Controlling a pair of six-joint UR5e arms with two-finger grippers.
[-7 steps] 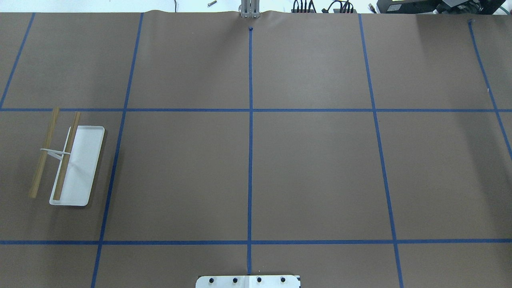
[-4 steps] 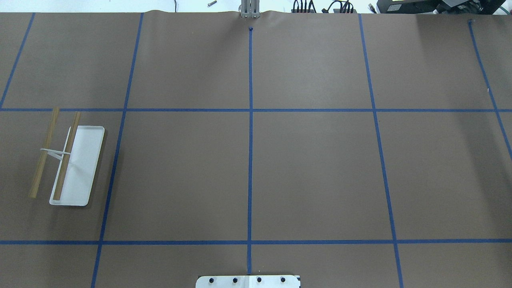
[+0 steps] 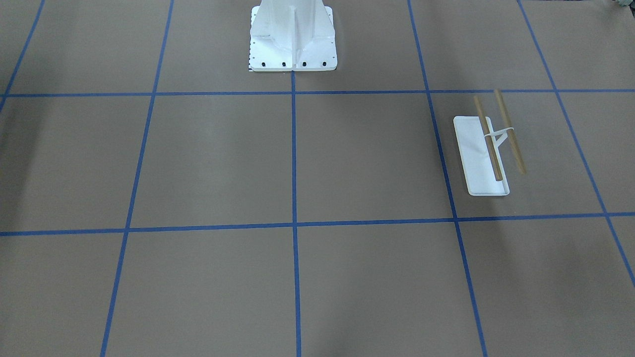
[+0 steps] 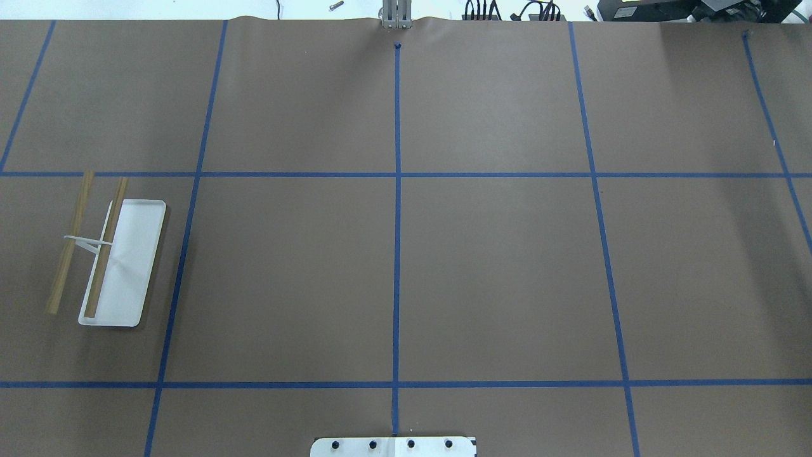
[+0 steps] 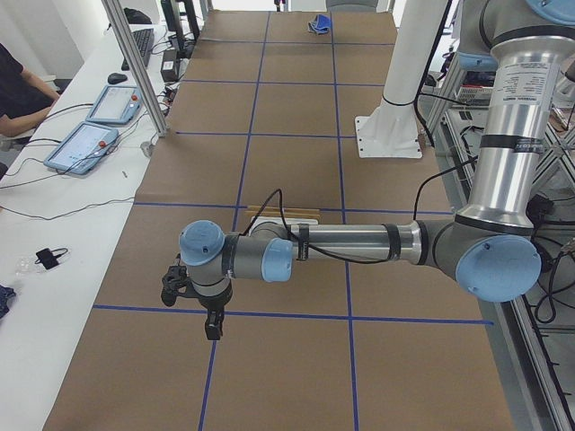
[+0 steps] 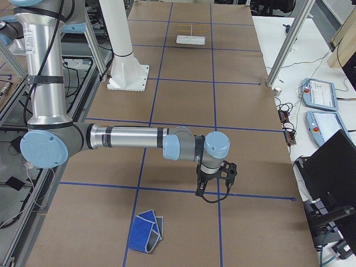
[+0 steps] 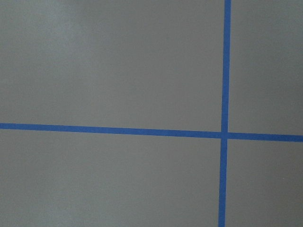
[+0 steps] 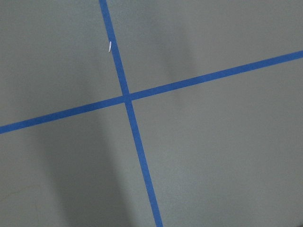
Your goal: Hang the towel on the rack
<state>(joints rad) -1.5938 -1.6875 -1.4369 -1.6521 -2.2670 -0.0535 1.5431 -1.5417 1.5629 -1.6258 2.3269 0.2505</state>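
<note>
The left pincer (image 5: 213,329) hangs pointing down above a blue tape line on the bench (image 4: 495,273). It shows only from the side, so I cannot tell how far its jaws stand apart. The right pincer (image 6: 201,193) hangs the same way near a tape crossing, and its opening cannot be told either. Each wrist view shows only brown bench and crossed tape.

The towel (image 6: 146,231) lies on the bench near the right pincer, apart from it, and seems folded over on itself. The rack (image 4: 120,260) stands upright well apart from it, toward the bench's end on the robot's left, with both wooden rods bare. The white pedestal (image 3: 292,34) stands at the robot's edge.
</note>
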